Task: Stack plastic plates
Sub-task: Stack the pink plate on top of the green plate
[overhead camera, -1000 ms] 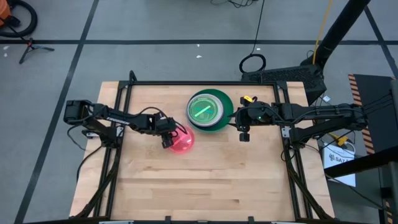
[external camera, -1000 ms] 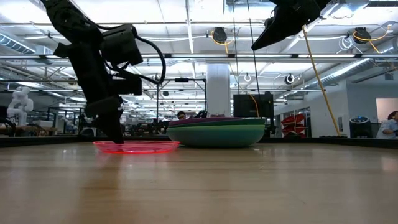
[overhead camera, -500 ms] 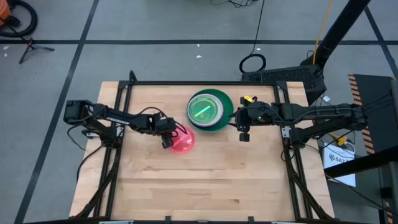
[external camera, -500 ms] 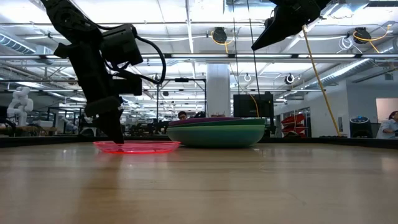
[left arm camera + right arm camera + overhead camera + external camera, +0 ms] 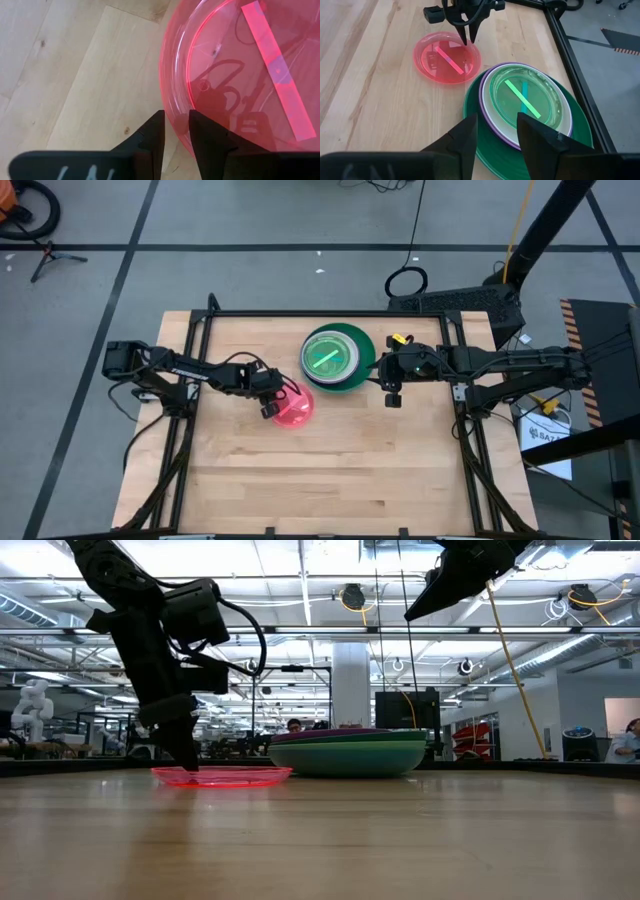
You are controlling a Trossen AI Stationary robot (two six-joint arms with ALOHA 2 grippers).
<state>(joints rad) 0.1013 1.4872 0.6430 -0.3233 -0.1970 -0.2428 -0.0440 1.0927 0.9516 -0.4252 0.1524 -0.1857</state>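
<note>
Your left gripper (image 5: 176, 125) straddles the pink plate (image 5: 240, 75) rim with part-open jaws; right gripper (image 5: 497, 131) hangs open above the stack (image 5: 530, 107).

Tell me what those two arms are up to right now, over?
Left gripper part open around pink plate rim, plate flat on table. Right gripper open, raised over the stack, lime plate topmost. Nothing in the way.

Grey floor (image 5: 250, 220) with dark tape lines, a white pillar (image 5: 351, 685), bright ceiling strip lights (image 5: 300, 560) beyond.
</note>
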